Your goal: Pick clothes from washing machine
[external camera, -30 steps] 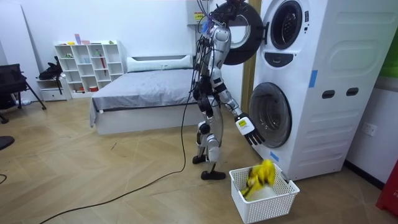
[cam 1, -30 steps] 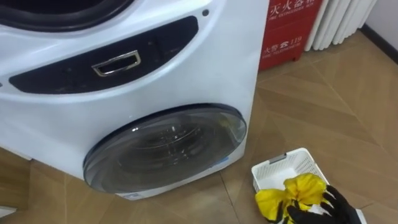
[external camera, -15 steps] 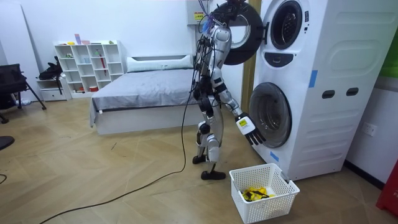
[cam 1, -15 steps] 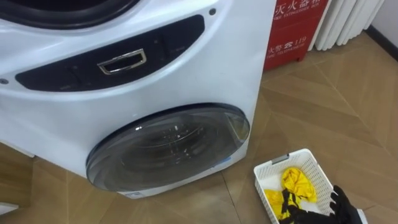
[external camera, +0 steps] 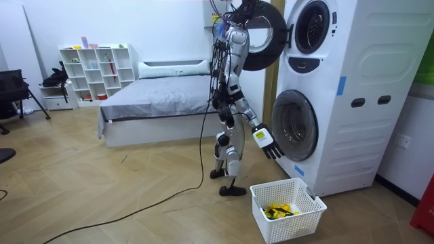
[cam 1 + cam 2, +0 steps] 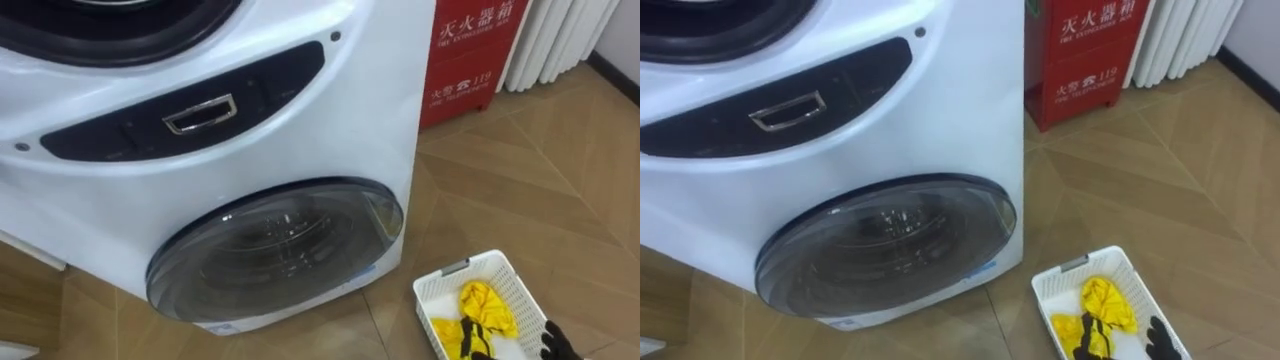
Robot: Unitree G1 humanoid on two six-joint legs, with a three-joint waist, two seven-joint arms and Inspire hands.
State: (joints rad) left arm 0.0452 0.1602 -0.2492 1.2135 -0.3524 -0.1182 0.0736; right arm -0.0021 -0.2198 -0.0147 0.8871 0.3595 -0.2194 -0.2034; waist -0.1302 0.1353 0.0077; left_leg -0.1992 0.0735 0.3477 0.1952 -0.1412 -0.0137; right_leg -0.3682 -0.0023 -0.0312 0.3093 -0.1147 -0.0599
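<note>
A yellow garment with a black strap point(image 6: 482, 312) lies in the white slatted basket point(image 6: 440, 276) on the wooden floor, to the right of the lower washing machine's closed round door point(image 6: 275, 245). My right hand point(image 6: 558, 343) is open at the basket's near right corner, its dark fingers straight and holding nothing. In the room view this hand point(image 5: 264, 141) hangs spread in front of the lower door, above the basket point(image 5: 288, 220). The upper machine's drum opening point(image 6: 100, 20) lies at the top edge, and its door point(image 5: 261, 34) stands open.
I stand close in front of the stacked white machines. A red cabinet point(image 6: 470, 55) and a white radiator point(image 6: 555, 35) stand past the machines on the right. A bed point(image 5: 156, 102) and white shelves point(image 5: 95, 71) are behind me.
The yellow garment left my right hand and dropped into the basket. The hand drew back toward the picture's lower right corner and stayed above the basket.
</note>
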